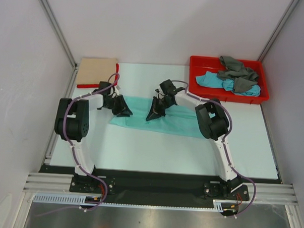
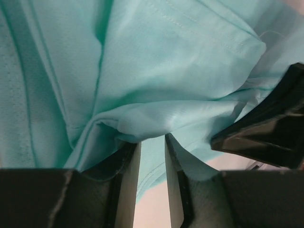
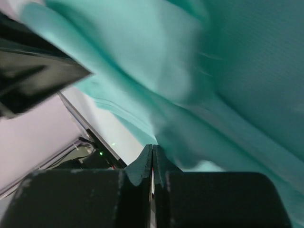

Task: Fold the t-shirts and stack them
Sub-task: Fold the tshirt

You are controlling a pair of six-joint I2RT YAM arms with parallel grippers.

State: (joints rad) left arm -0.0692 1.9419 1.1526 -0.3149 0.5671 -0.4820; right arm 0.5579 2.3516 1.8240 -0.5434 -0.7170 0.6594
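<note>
Counter (image 1: 140,154): pale, both arms reach out over it from the near edge.

Mint-green t-shirt (image 1: 167,122): spread flat mid-counter as a wide band, between and under the two wrists. This is the one in work. I judge the step to be its first fold, far edge toward near edge.

Red tray (image 1: 199,63): far right corner, holding the grey t-shirt (image 1: 237,70) crumpled on top of the turquoise-blue t-shirt (image 1: 211,80). Neither is folded.

Far left corner: beige t-shirt (image 1: 97,71) folded square, with the edge of a red t-shirt (image 1: 87,85) showing beneath it. I take this as the stack, so two are done and three are left.

Left pincer (image 2: 152,140): nearer the shirt's near edge, toward its left end. The jaws stand narrowly apart with a fold of cloth bunched at the tips. I cannot tell whether the fold is pinched or only resting there.

Right pincer (image 3: 152,146): nearer the near edge, left of the middle, clenched. The hem runs straight into the tips, so it looks like a thin pinch on the shirt.

Next move, as I judge it: open the right pincer too, then take a fresh, even hold of the shirt, so that the fold lands square. An uneven hold would skew the crease.
</note>
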